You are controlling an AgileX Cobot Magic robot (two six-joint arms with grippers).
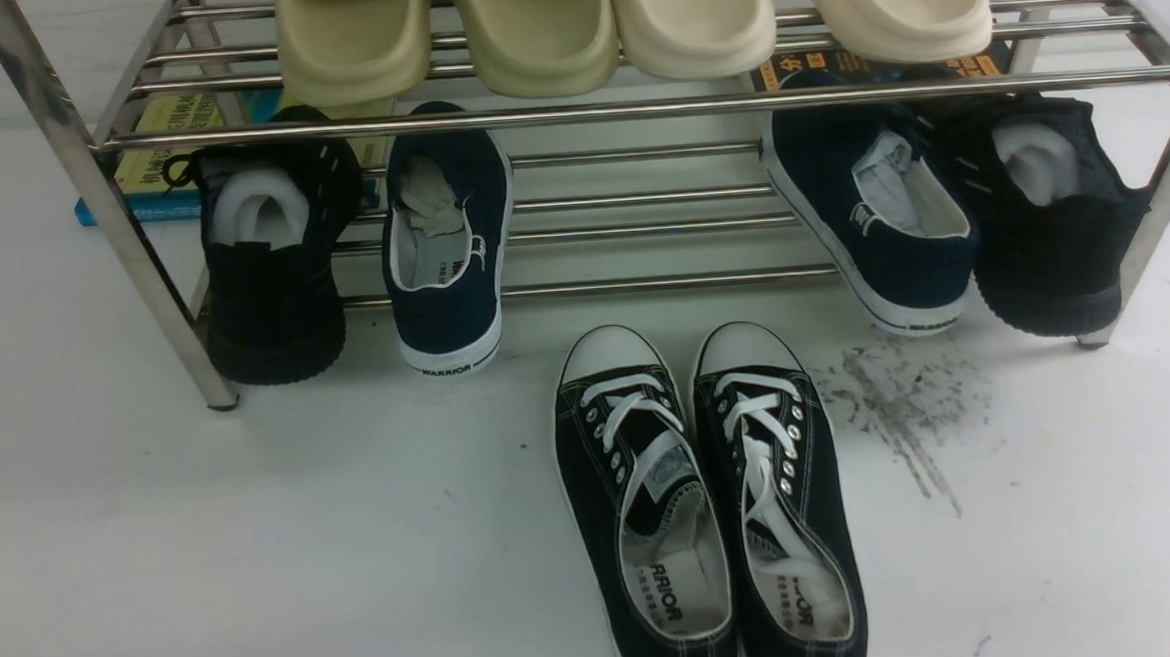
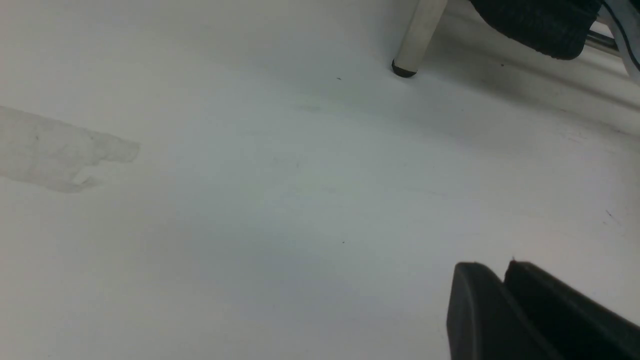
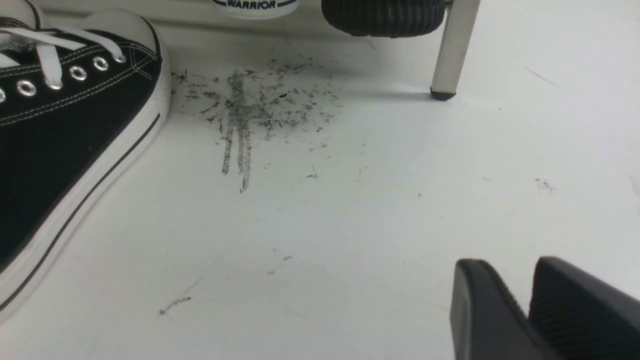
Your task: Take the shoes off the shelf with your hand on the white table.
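Observation:
The two black canvas sneakers stand side by side on the white table, toes toward the chrome shelf, in front of the gap in its lower tier. Neither gripper shows in the front view. In the left wrist view my left gripper is slightly open and empty, low over bare table near a shelf leg. In the right wrist view my right gripper is empty, jaws a narrow gap apart, over the table beside one sneaker and the scuff streaks.
The lower tier holds two navy WARRIOR slip-ons and two all-black knit shoes. Several cream slippers sit on the top tier. Books lie behind the shelf. A shelf leg stands ahead of the right gripper.

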